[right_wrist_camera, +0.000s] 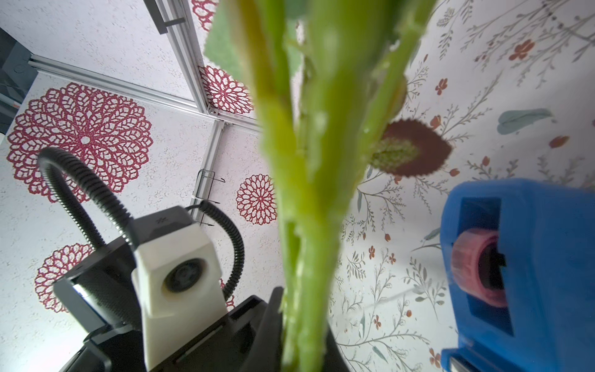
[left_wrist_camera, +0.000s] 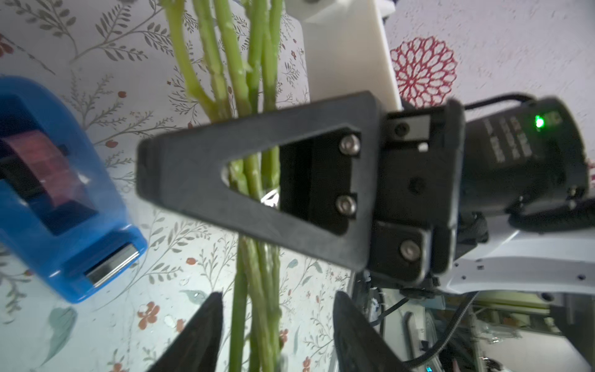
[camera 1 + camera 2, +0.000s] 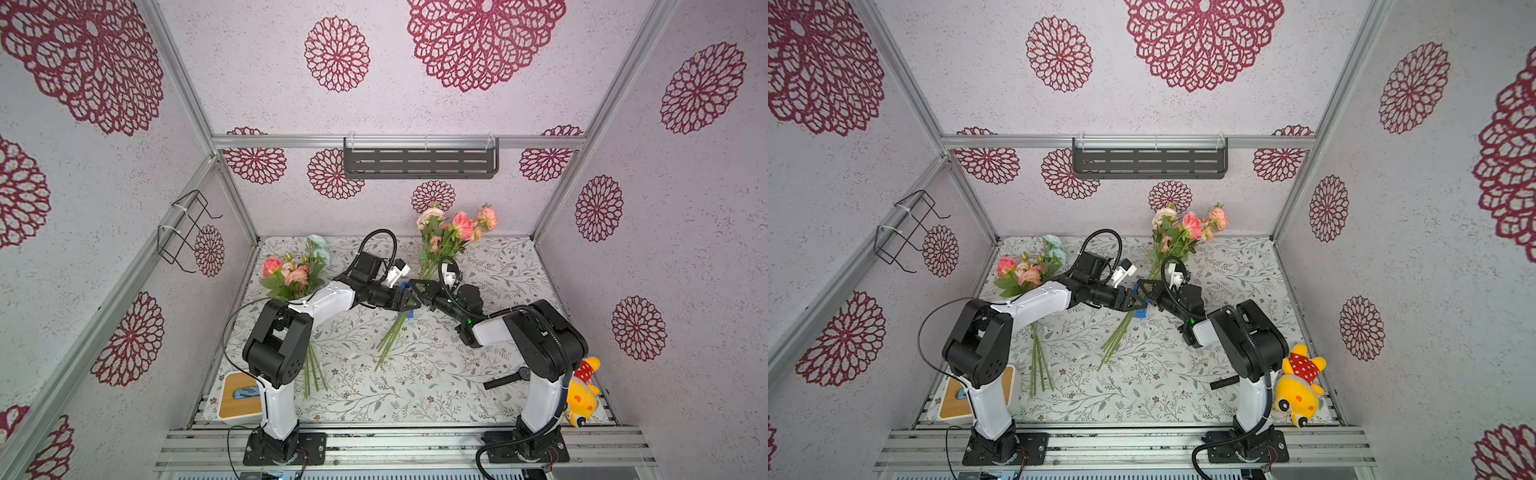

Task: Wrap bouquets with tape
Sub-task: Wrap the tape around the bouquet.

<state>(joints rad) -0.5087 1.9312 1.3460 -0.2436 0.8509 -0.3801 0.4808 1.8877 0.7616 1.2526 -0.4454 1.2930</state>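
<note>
Front edge first: a black wristwatch (image 3: 509, 378) lies on the leaf-patterned tablecloth (image 3: 415, 395). Off to the left, the bouquet with the pale blue bloom (image 3: 297, 270) lies flat, its stems passing under the left arm. Into the middle: the left gripper (image 2: 278, 299) is parted, a finger either side of the long green stems of the bouquet of pink and peach blooms (image 3: 446, 237), and the stems run loose between them. Just beyond, the right gripper (image 3: 414, 286) is clamped tight on those same stems. The small blue plastic tape dispenser (image 2: 109, 228) hangs above the cloth just beside the stems, joined to them by its tape. The held blooms reach towards the back wall.
</note>
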